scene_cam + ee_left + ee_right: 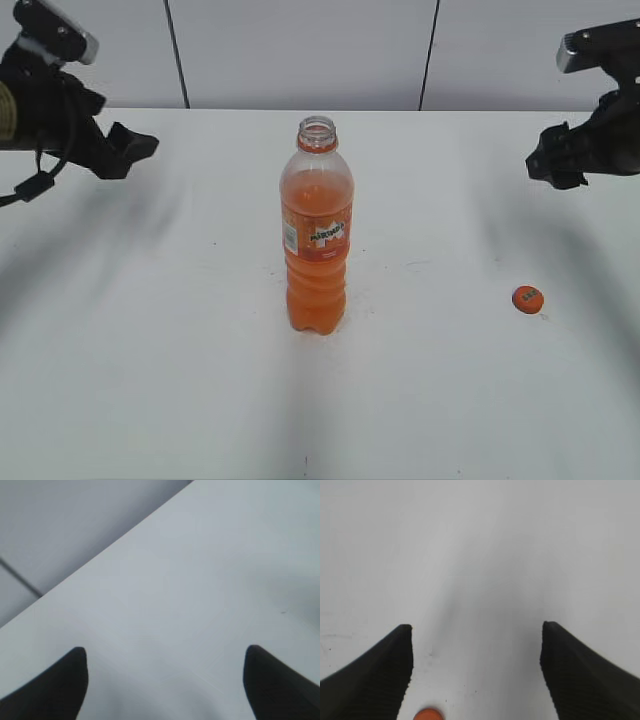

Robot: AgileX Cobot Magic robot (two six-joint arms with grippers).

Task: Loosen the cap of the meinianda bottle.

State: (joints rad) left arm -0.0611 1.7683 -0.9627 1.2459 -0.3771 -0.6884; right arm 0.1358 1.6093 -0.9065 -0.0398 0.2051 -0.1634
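The meinianda bottle (316,235) stands upright in the middle of the white table, its neck open with no cap on it. The orange cap (527,298) lies flat on the table to the right of the bottle; its edge also shows at the bottom of the right wrist view (428,714). My left gripper (128,148) hangs raised at the far left, open and empty (165,652). My right gripper (548,160) hangs raised at the far right, open and empty (477,630), above and behind the cap.
The white table (150,330) runs back to a pale panelled wall (300,50). The table's far edge shows in the left wrist view (115,542).
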